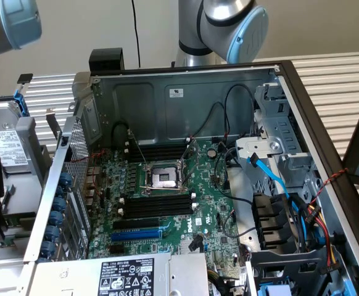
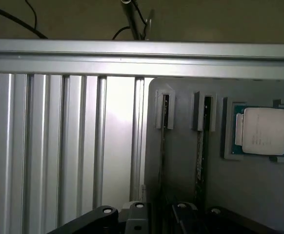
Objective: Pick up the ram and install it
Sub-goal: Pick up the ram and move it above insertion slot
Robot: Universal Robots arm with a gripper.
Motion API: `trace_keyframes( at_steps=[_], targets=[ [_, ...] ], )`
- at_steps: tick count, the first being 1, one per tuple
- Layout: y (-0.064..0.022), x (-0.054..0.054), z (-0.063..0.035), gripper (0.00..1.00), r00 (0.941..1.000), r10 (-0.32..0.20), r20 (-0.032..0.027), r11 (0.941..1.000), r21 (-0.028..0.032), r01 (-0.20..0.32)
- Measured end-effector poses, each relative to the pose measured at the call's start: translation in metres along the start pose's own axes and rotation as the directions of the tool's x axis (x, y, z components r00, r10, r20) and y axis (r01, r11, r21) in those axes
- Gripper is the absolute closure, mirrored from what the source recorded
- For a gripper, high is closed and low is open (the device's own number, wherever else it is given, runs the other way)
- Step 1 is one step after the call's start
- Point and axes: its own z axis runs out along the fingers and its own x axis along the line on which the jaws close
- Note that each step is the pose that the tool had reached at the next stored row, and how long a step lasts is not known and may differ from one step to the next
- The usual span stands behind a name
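Note:
Two thin dark ram sticks stand on edge in a grey holder tray [image 2: 259, 195], one stick [image 2: 162, 146] beside the other [image 2: 200, 146], each end in a light clip. My gripper [image 2: 159, 222] hangs over the near end of these sticks, its black finger mounts close together with nothing between them. In the exterior view the open computer case [image 1: 185, 98] shows the green motherboard [image 1: 210, 216] with black memory slots [image 1: 156, 204] on both sides of the processor socket [image 1: 163, 179].
A processor chip [image 2: 264, 130] sits in the same tray beside the sticks. Ribbed aluminium table [image 2: 59, 146] lies beside the tray. In the case are a blue expansion slot [image 1: 136, 234], loose cables [image 1: 272, 179], a drive cage [image 1: 278, 135] and the power supply [image 1: 130, 274].

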Motion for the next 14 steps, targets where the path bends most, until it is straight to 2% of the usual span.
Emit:
trace_keyframes(
  at_steps=[2,4,6,8,11,14],
  targets=[
    [0.0000,0.000,0.0016,0.76,1.0000,-0.002,0.0008,1.0000,0.0071,0.002],
    [0.0001,0.000,0.0034,0.76,1.0000,-0.002,0.0034,1.0000,0.0091,0.002],
    [0.0002,0.000,0.0059,0.76,1.0000,-0.002,0.0035,0.9999,0.0106,0.002],
    [0.0004,0.000,0.0086,0.76,1.0000,-0.002,0.0033,0.9999,0.0146,0.002],
    [0.0005,0.000,0.0113,0.76,1.0000,-0.001,0.0039,0.9997,0.0244,0.001],
    [0.0006,0.000,0.0112,0.76,1.0000,-0.001,0.0057,0.9997,0.0246,0.001]
  ],
)
